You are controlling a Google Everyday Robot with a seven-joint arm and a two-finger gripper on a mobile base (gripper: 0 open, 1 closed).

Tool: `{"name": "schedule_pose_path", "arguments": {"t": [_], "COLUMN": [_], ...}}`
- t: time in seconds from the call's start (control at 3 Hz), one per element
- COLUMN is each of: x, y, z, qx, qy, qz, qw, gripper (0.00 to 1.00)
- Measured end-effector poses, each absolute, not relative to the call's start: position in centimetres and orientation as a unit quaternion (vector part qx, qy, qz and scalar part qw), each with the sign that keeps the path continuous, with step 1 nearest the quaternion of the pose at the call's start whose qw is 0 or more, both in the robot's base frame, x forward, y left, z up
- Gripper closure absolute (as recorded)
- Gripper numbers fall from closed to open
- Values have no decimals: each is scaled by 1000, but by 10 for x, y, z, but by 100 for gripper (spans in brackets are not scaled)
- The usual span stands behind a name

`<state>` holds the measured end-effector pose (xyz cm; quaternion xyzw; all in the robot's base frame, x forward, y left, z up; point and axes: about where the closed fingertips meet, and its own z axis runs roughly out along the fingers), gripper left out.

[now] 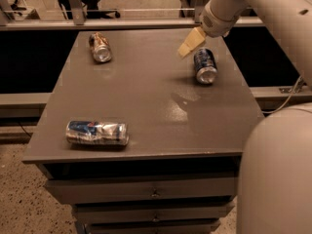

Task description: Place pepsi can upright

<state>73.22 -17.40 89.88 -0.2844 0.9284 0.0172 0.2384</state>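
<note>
Camera view, single frame, entries from largest item down.

- Tabletop (146,106): grey, flat, on a unit of drawers (146,191). It carries three cans, well apart from each other.
- Robot body (278,179): pale rounded mass at near right, covering the tabletop's near right corner.
- Arm (273,4): enters from upper right and slopes down and left toward the far right part of the tabletop. It is the only arm in view.
- Dented blue-and-silver can (97,132): on its side near the front left edge, not the target.
- Pepsi can (205,65): on its side at the far right of the tabletop. Its long axis runs near to far in this view, with the silver end facing the camera and the dark blue body pointing away. It is not upright yet.
- Brown-orange can (100,47): on its side at far left, not the target.
- Gripper (190,43): tan tip hanging over the tabletop just left of the pepsi can's far end. I cannot tell whether it is apart or together, but it does not touch the can.

Key relation: the pepsi can lies a little nearer the camera than the gripper. Its axis runs roughly along the line from the far edge to the front.

Judgement: the gripper likely needs to shift nearer the camera and come down across the can's width, not along its length. The smooth round body may roll sideways if nudged off-centre.
</note>
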Motion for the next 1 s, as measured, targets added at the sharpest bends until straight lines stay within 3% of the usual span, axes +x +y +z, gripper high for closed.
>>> {"name": "schedule_pose_path", "arguments": {"t": [1.0], "x": [747], "y": [-184], "z": [860], "qx": [-146], "qy": [972], "qz": [-25], "qw": [182], "gripper": [0]}}
